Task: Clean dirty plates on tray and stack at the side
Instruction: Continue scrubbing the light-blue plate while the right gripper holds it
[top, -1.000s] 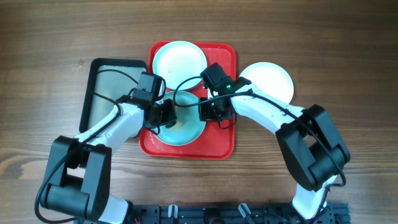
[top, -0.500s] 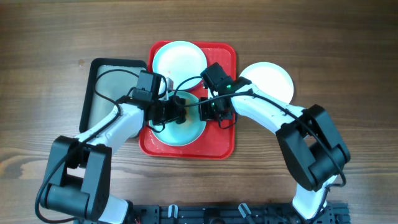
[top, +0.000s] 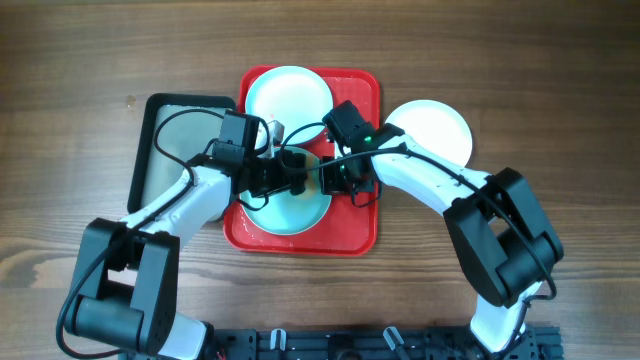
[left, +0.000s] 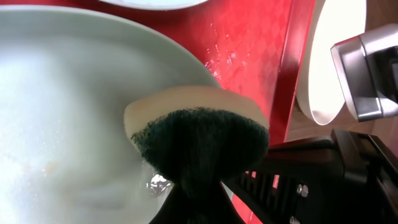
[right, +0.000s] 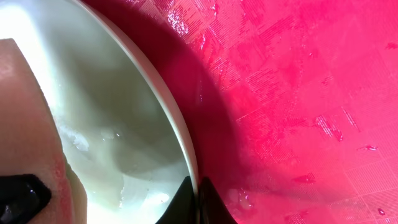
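The near plate (top: 290, 212) lies wet on the red tray (top: 355, 235), under a sponge (left: 199, 134) that the left claw (top: 292, 185) has clamped tight. The right claw (right: 196, 199) is closed at that plate's rim, seemingly pinching it. A hard scrub could tear the rim from that thin pinch and skid the plate into the far plate (top: 288, 95). Counted: three plates, two on the red tray and the third plate (top: 435, 125) on the bench (top: 560, 80) just right of it; one sponge; two trays, the grey tray (top: 160, 170) at left.
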